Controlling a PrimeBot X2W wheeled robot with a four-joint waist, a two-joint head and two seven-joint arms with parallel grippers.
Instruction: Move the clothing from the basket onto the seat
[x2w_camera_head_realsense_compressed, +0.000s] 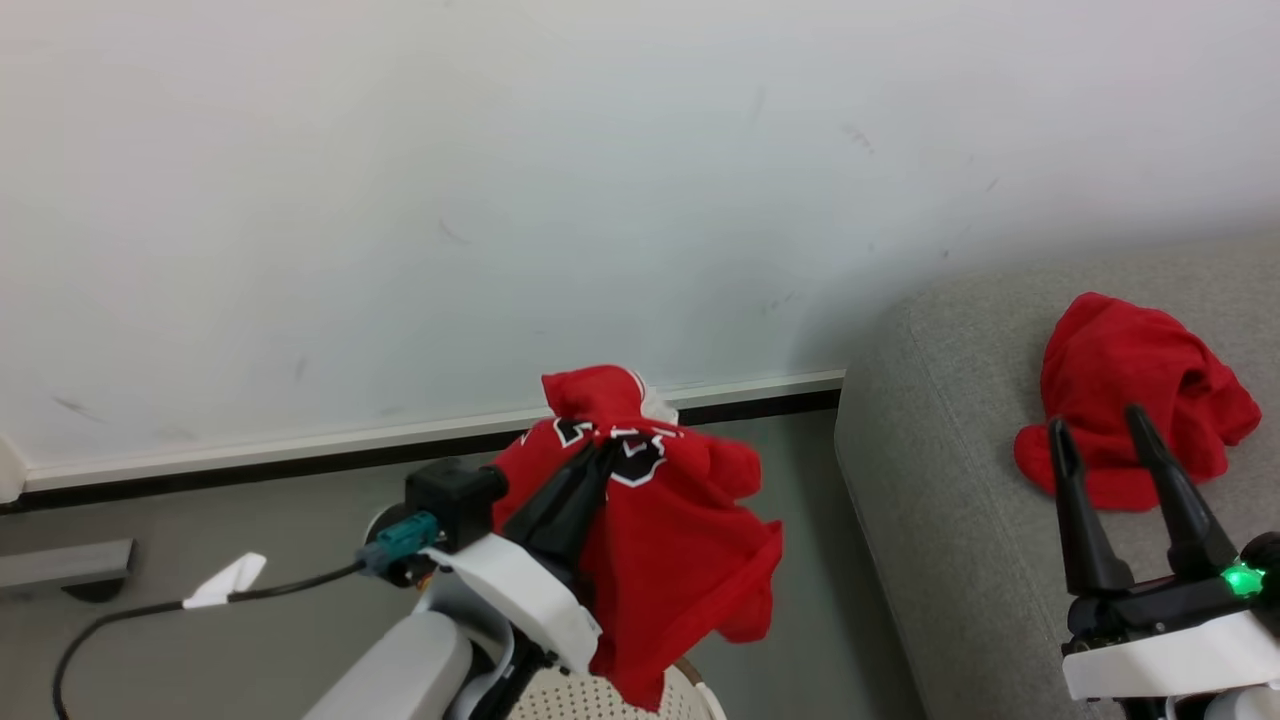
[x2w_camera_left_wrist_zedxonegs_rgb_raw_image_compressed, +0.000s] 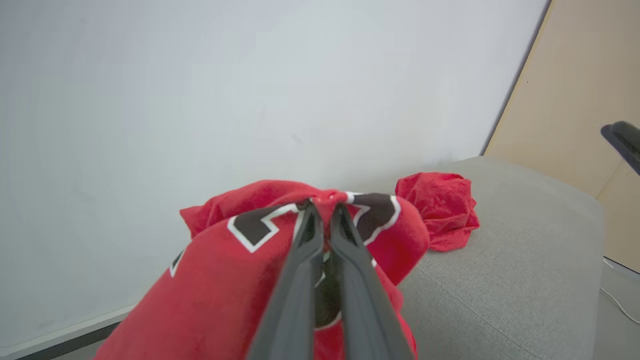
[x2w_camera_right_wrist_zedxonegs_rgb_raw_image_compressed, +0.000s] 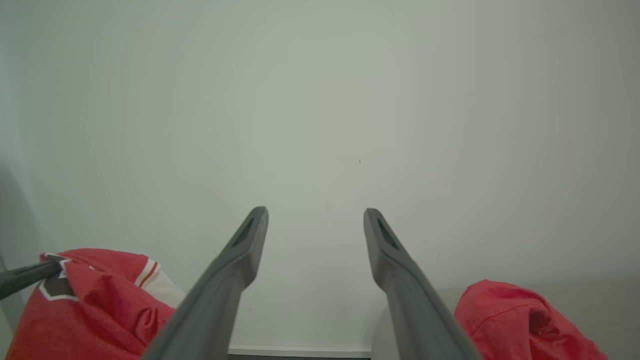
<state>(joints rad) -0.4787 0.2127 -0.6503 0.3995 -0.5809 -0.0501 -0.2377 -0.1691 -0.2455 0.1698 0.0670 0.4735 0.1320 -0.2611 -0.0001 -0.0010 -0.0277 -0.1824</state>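
1. You have the seat, a grey sofa, on the right
2. The basket shows at the bottom edge, below the jersey
3. The red and white jersey hangs in the air, beside the seat
4. The plain red garment lies bunched on the seat
5. Your left hand is clenched on the jersey
6. Your right hand is released, empty, near the plain garment

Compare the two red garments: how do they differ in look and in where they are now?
The jersey carries black letters edged in white; the plain garment is all red. The jersey hangs in the air, pinched by the shut left end effector; the plain garment lies crumpled on the sofa. Both are soft red fabric.
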